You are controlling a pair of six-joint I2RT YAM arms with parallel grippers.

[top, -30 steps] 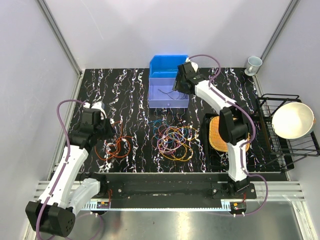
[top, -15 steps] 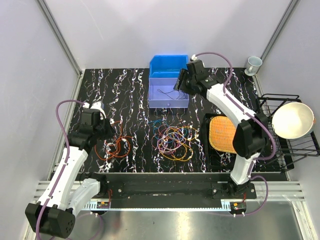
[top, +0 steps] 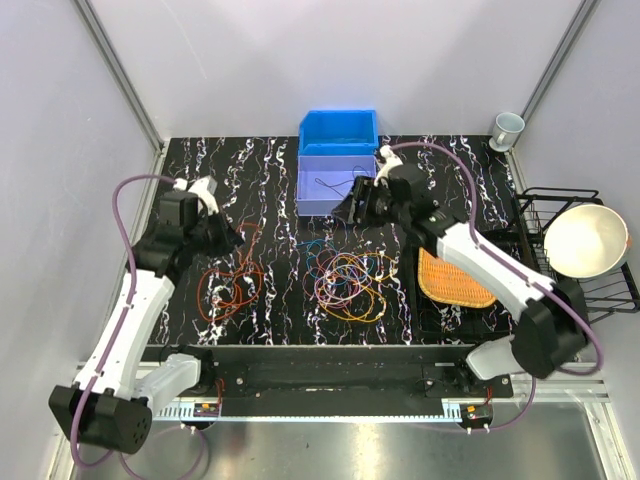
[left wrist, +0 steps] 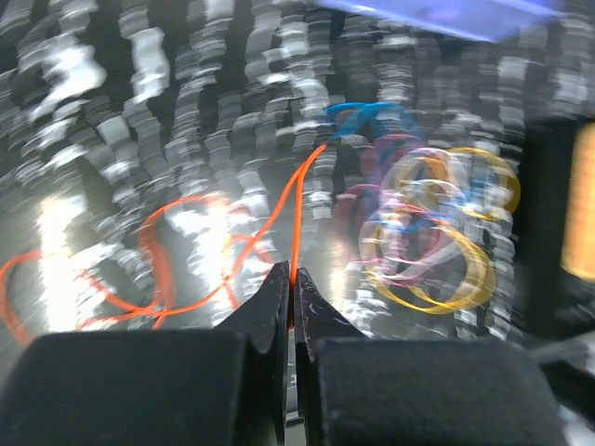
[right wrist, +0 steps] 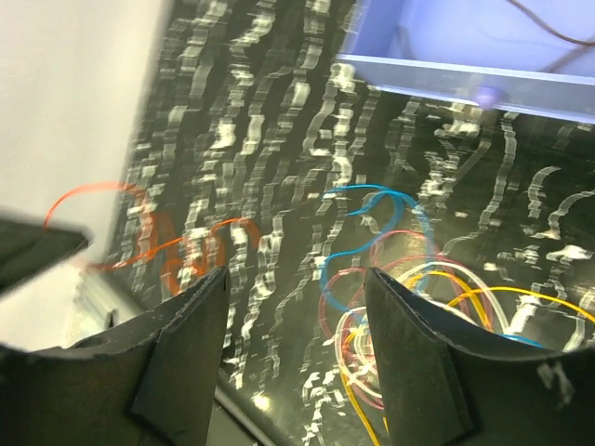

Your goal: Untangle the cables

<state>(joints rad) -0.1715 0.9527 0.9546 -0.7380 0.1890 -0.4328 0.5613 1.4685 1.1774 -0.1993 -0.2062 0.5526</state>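
On the black marbled table (top: 270, 160), most cables (top: 348, 283) lie heaped in the middle. The left gripper (left wrist: 292, 279) pinches an orange cable (left wrist: 296, 209); the right gripper (right wrist: 293, 279) hangs spread near the heap.

Blue bin (top: 340, 125), cup (top: 507, 128) — bowl (top: 585, 240)

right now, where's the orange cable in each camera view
Top external: the orange cable lies looped left of centre, on the table.
Left wrist: the orange cable runs from lower left up the middle, with the left gripper jaws shut on it.
Right wrist: the orange cable is mid-left and blurred.
Shared landmark: the lavender bin, beyond the cables in every view.
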